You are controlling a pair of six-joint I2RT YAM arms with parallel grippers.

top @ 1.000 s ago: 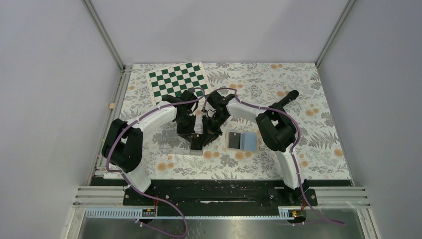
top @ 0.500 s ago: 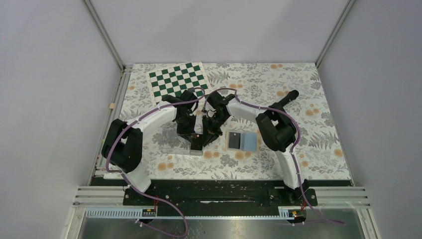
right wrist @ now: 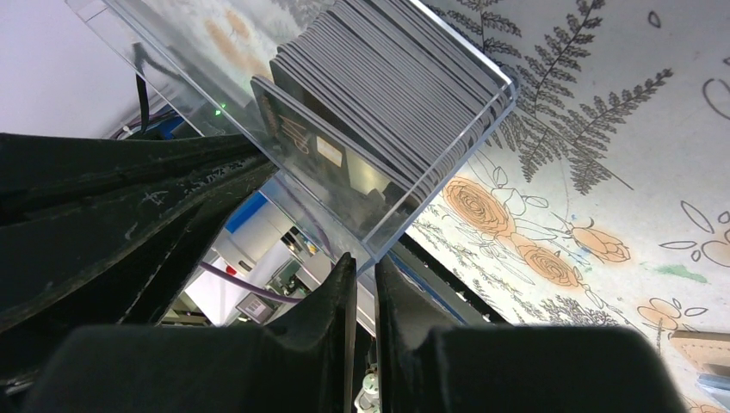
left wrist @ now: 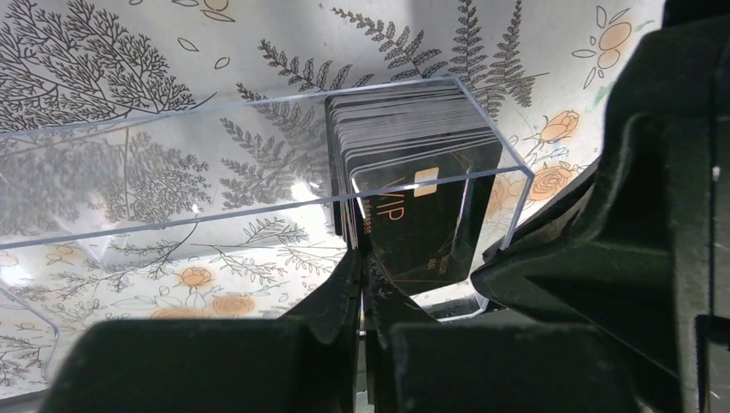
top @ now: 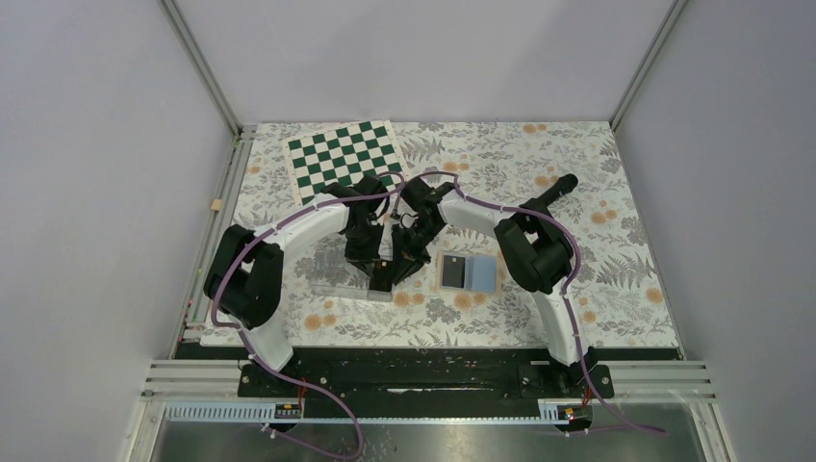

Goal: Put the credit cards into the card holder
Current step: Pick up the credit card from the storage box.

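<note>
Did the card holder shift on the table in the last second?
No. The card holder lies open in the same spot in the top view, just as far from the chessboard mat and the orange flowers printed below it.

My left arm (top: pixel 289 229) swings in from the table's (top: pixel 625 192) left edge. Its elbow now sits farther from that edge than a second ago, and a touch farther from the near edge. The wrist shifts right with it, so my left gripper (left wrist: pixel 365 280) leans closer to my right gripper (right wrist: pixel 365 275) over the right end of the tray (top: pixel 332 281). The gap between the two is narrower than before.
</note>
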